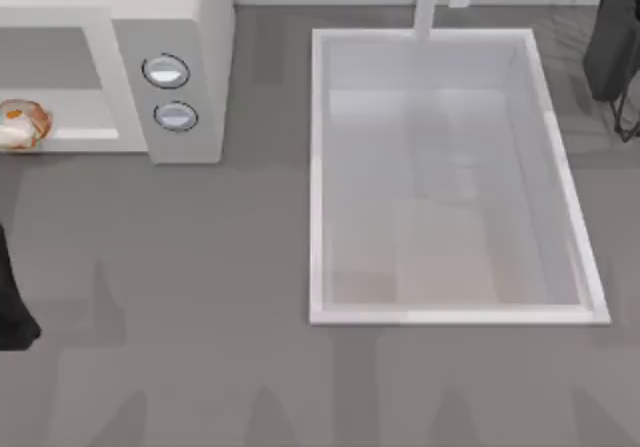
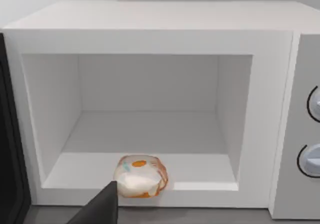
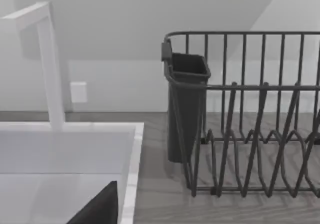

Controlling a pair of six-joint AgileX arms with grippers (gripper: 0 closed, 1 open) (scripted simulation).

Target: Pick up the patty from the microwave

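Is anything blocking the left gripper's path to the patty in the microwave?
Nothing visible does. The patty lies at the front edge of the microwave cavity floor, with the cavity open toward the left gripper, whose dark fingertip shows just in front of it.

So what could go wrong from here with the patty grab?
1. The patty lies at the front lip of the microwave floor; a nudge from the left gripper might push it off the edge or deeper in.
2. The front lip of the frame is right at it, so the gripper could clip it going in.
3. The patty is small and flat, so the fingers may slip.
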